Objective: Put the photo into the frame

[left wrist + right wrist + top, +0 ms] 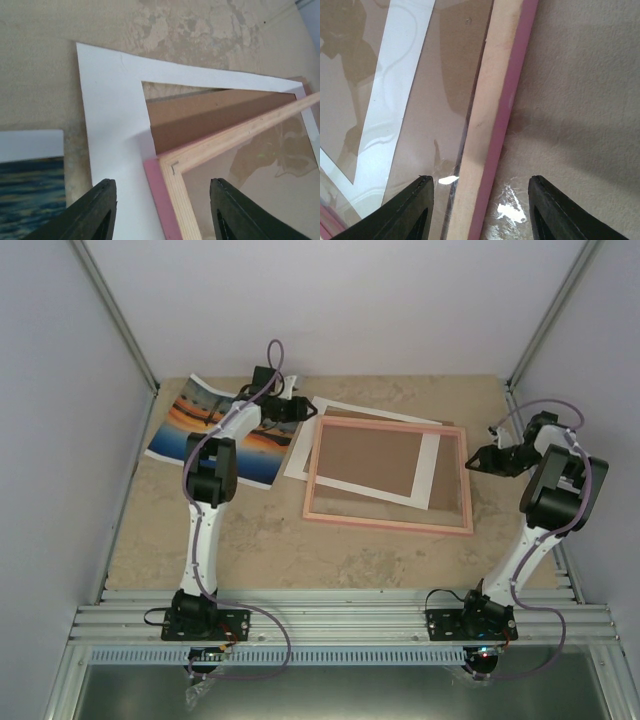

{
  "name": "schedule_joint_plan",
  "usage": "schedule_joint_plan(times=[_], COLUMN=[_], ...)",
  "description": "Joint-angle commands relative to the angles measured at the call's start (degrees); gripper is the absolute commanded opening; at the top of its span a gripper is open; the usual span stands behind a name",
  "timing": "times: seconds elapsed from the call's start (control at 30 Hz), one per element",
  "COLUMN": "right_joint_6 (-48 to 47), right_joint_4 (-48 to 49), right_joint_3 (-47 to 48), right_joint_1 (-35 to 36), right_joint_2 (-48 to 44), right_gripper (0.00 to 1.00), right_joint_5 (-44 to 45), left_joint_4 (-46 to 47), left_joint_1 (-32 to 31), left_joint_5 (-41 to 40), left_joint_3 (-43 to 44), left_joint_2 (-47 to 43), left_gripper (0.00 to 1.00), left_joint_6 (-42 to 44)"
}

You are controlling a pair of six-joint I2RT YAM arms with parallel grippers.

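Jaws wide apart on both arms, nothing held. Left gripper [162, 205] hangs over the frame [388, 524] at its far-left corner; right gripper [480, 200] straddles the frame's right rail. I read that as lining up a two-point grab to lift it off the brown board with white border [112, 115] underneath. Corner and rail each sit between the fingers; contact I can't tell. Photo [178, 428] lies picture-up on the table [300, 555], just outside the left span, partly under that arm.
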Motion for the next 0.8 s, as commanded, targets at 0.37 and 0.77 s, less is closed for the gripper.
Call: schedule_joint_plan(times=[0.37, 0.77], right_joint_6=[0.12, 2.64], right_joint_4=[1.87, 4.0], right_joint_3=[-1.53, -1.96], right_joint_1=[-0.95, -0.86], right_joint_2=[0.6, 3.73], right_gripper=[0.49, 0.43], right_joint_5=[-0.64, -2.1], left_joint_4=[0.73, 2.42], left_joint_1=[1.88, 1.7], left_joint_5=[2.63, 7.94], left_joint_3=[4.42, 3.22], left_joint_2=[7.62, 8.54], left_gripper=[0.47, 0.36], left_joint_6=[-4.54, -7.44])
